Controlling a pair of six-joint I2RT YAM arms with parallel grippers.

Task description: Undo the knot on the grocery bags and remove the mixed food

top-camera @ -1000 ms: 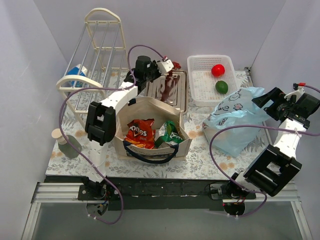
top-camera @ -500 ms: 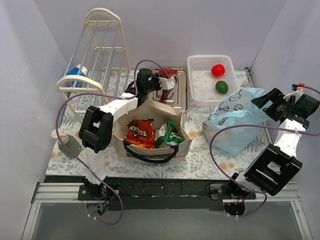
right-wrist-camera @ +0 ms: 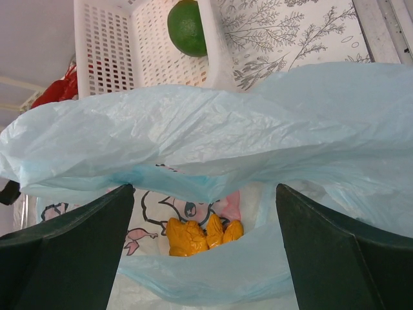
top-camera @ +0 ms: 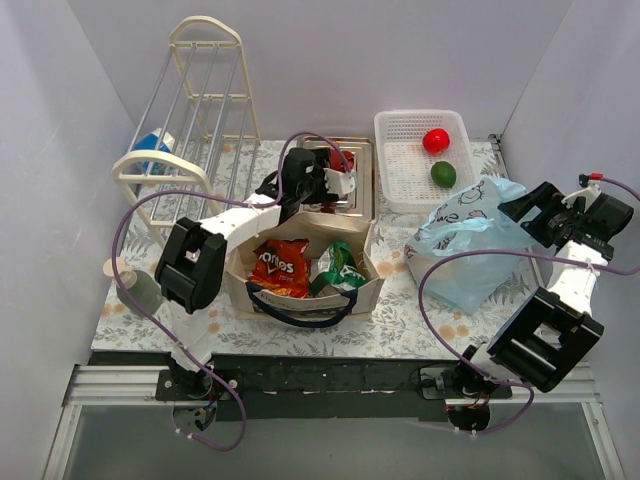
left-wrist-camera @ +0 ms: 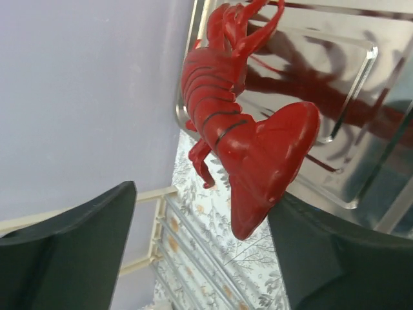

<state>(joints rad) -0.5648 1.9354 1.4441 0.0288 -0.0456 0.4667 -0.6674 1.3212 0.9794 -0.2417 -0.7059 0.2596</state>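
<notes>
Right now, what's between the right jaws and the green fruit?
The blue plastic bag: its crinkled upper edge stretches right across that gap. The green fruit lies beyond it in the white basket. The right wrist view shows this most clearly.

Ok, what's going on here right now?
The left gripper is open around the lobster, over the steel tray. The right gripper is open at the mouth of the blue bag, holding nothing. The apple and green fruit sit in the white basket; the Doritos and green snack bag are still in the tote.

Glossy red plastic lobster, mirror-bright metal tray, thin crinkly blue plastic bag, matt beige cloth tote
</notes>
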